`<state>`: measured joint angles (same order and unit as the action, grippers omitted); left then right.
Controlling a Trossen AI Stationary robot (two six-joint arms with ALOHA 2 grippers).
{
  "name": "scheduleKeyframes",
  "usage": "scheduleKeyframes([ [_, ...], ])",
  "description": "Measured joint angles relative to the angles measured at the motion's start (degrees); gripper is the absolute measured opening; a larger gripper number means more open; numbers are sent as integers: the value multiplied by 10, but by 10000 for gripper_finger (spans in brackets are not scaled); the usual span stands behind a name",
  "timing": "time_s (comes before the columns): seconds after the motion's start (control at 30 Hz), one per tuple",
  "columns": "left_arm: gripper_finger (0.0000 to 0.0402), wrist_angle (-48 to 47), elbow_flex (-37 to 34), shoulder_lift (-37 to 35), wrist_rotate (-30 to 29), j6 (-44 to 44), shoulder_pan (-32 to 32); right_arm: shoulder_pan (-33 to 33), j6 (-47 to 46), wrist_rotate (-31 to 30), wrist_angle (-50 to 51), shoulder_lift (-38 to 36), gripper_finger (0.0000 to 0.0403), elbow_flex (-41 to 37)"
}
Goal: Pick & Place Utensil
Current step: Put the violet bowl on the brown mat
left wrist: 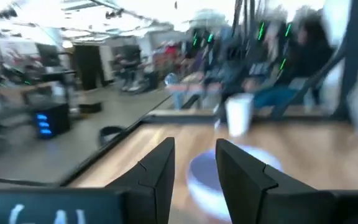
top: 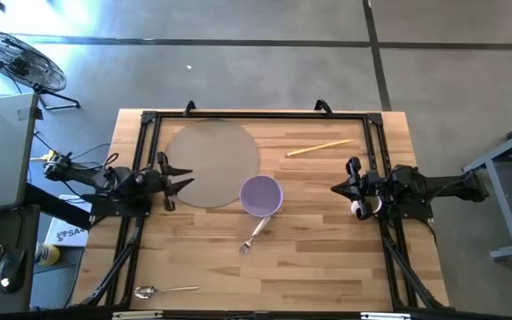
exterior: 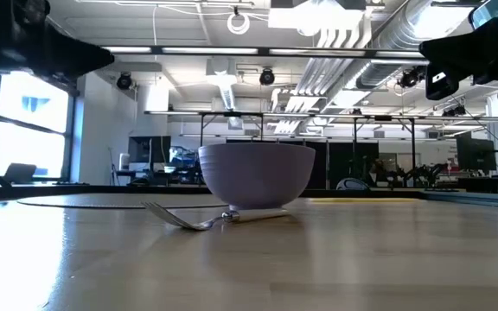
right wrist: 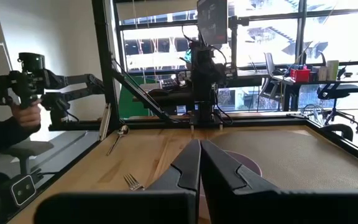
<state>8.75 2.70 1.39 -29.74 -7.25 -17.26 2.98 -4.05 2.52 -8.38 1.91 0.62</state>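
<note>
Nearest the camera at table height: a fork (exterior: pixel 199 218) lying flat on the wooden table (top: pixel 327 258), tines forward, handle running back to touch the foot of a lavender bowl (exterior: pixel 256 175). From above, same fork (top: pixel 254 236) angled away from the bowl (top: pixel 261 196), roughly midway between the two sets of jaws and held by neither. Left gripper (top: pixel 181 177) raised over the near edge of a round grey mat (top: pixel 210 163), jaws partly apart and empty, pointing toward the bowl (left wrist: pixel 219 174). Right gripper (top: pixel 338 188) on the opposite side, jaws pressed together on nothing, bowl and fork well apart from them. Off to the left jaws' side, near the table's front edge, a spoon (top: pixel 163 290); beyond the right jaws, toward the far edge, a pale wooden stick (top: pixel 319 148), maybe a chopstick. Farther off, past the table in the right wrist view, a person's hand (right wrist: pixel 27 115) holding a black controller. Probable stage: approach, nothing yet picked. Risks from here: a flat, thin handle hard to get under, so jaws likely to skid off or scrape the table; handle tucked against the bowl, so a descent too close could knock or drag the bowl; shut right jaws useless for a grasp unless opened first; three utensils out, so wrong one easily chosen.
</note>
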Motion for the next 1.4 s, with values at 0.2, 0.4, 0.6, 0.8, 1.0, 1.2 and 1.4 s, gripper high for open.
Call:
scheduleKeyframes([
  [0.2, 115, 30, 1, 5, 104, 12, 0, 0, 0, 0, 0, 0, 5, 0],
  [0.4, 115, 82, 1, 78, 180, 19, 0, 0, 0, 0, 0, 0, 5, 0],
  [0.6, 115, 132, 1, 182, 229, 72, 0, 0, 0, 0, 0, 0, 5, 0],
  [0.8, 115, 192, 1, 257, 245, 118, 0, 0, 0, 0, 0, 0, 5, 0],
  [1.0, 115, 264, 1, 302, 248, 121, 0, 0, 0, 0, 0, 0, 5, 0],
  [1.2, 115, 290, 1, 351, 241, 121, 0, 0, 0, 0, 1, 0, 5, 0],
  [1.4, 115, 290, 48, 429, 227, 121, 0, 0, 0, 0, 1, 0, 5, 0],
])
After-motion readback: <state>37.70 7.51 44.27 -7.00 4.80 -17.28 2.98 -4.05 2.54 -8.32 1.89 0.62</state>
